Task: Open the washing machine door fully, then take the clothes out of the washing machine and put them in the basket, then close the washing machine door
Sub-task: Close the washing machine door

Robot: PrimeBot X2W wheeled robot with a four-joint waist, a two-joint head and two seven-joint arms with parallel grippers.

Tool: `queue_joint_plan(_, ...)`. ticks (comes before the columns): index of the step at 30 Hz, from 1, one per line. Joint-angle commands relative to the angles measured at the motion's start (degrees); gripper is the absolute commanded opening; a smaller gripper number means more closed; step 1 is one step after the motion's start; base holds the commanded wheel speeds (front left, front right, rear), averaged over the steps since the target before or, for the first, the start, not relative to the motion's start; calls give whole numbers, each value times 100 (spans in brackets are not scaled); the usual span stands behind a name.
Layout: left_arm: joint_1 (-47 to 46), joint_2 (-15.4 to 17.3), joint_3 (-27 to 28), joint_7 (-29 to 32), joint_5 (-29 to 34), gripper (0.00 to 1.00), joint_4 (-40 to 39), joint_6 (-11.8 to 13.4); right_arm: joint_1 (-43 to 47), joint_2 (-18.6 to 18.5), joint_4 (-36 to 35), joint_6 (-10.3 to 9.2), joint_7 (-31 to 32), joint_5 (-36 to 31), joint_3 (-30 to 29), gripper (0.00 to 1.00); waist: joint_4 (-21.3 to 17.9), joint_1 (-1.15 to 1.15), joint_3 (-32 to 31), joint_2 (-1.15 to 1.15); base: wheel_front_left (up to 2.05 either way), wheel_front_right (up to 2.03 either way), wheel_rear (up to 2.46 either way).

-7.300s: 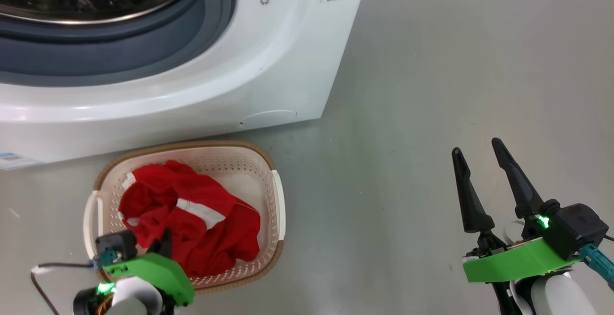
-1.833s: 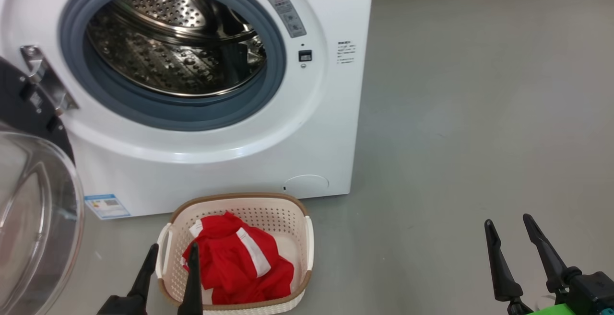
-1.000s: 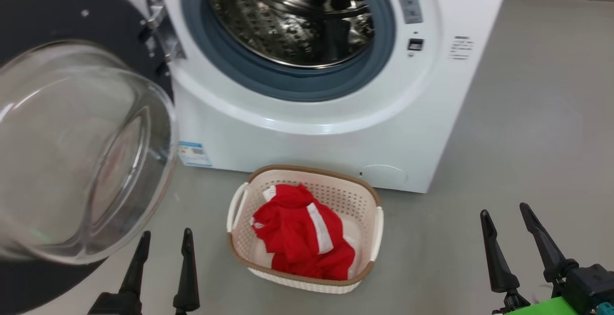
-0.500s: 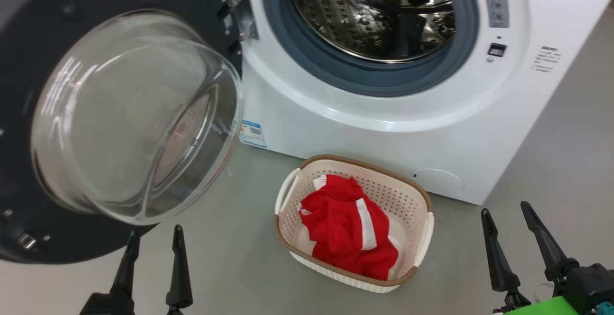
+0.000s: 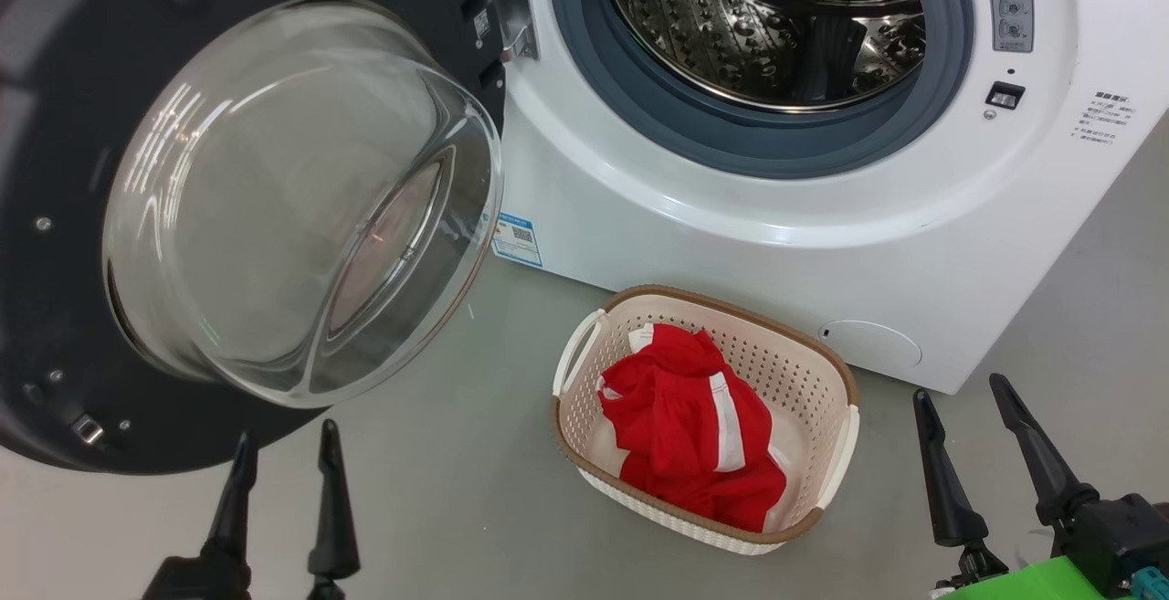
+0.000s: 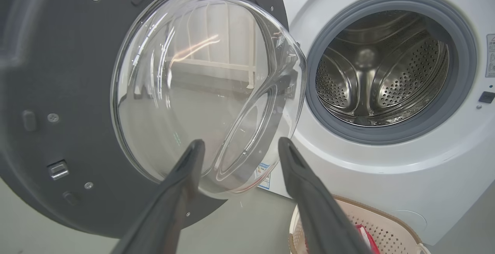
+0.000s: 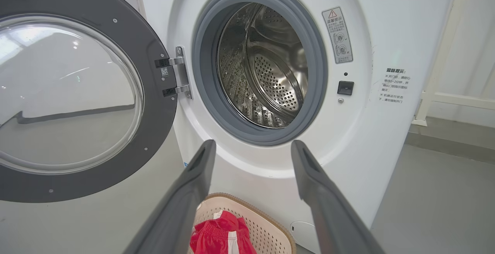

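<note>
**Door left to shut: a glancing push may miss the latch**

The washing machine (image 5: 731, 235) stands at the far side with its drum bare. The washing machine door (image 5: 55, 125) hangs wide open at the left. A push on its bulging glass could slide off or stop short of latching. The basket (image 5: 840, 372), on the floor just before the machine, holds the clothes (image 5: 676, 417). The left gripper (image 5: 287, 434) and right gripper (image 5: 959, 389) have jaws released and empty. Seven seconds back the left gripper hung over the basket; the camera has since swung left.

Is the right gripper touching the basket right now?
Apart. The head view shows bare floor between the basket and the right gripper, whose open fingers hold nothing.
</note>
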Motion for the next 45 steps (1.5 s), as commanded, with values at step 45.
queue_joint_plan(45,-3386,1228,4063,1378,-4359,0,1217,-353,16,-78,-103,36,-9,-6,156,100,-445,0,-228,0,0,0,0)
